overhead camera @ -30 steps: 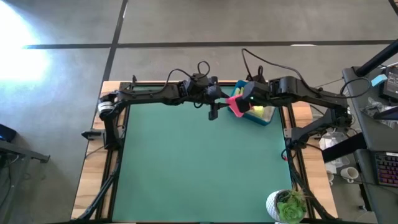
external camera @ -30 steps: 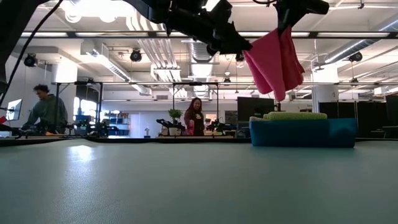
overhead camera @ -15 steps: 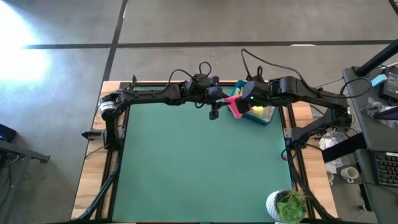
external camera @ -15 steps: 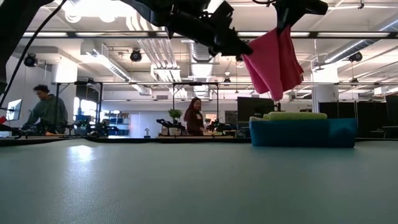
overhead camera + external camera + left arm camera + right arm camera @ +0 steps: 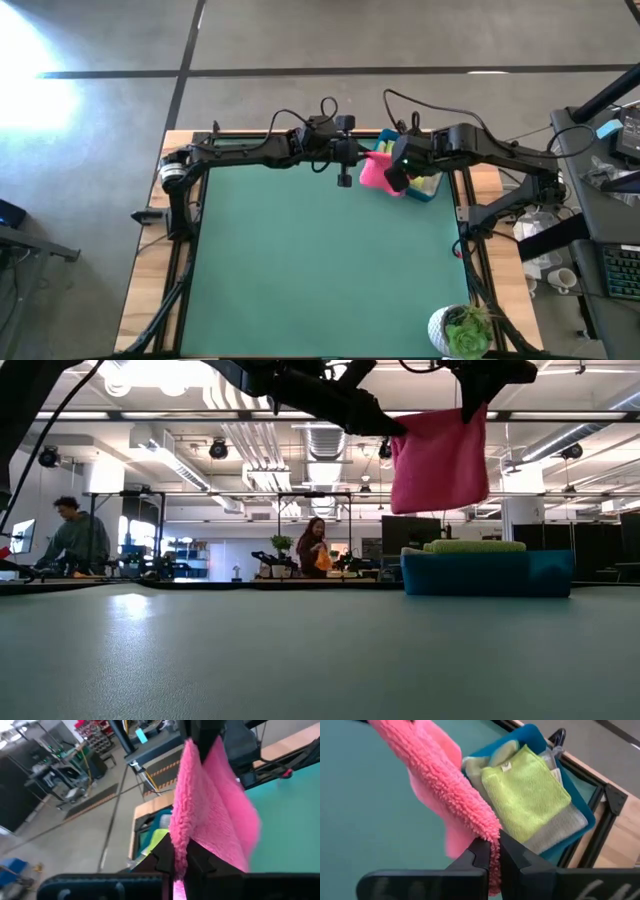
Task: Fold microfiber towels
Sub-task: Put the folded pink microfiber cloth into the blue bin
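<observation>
The hot pink towel [image 5: 440,460] hangs stretched in the air above the blue bin [image 5: 487,572] (lime green towel [image 5: 526,790] topmost inside).

**Open-plan robotics laboratory in an industrial hall**

Exposed ceiling ducts [image 5: 330,440] and strip lighting above a wide floor of workbenches [image 5: 150,582], seen in the low view. Two people [image 5: 68,535] [image 5: 314,547] at benches among further equipment. Polished concrete floor [image 5: 300,40] with dark taped lines around a green-topped table [image 5: 320,270] on a black frame. Beside it, a desk with a keyboard [image 5: 620,270]; at the table's front right corner, a potted plant [image 5: 462,332].
</observation>
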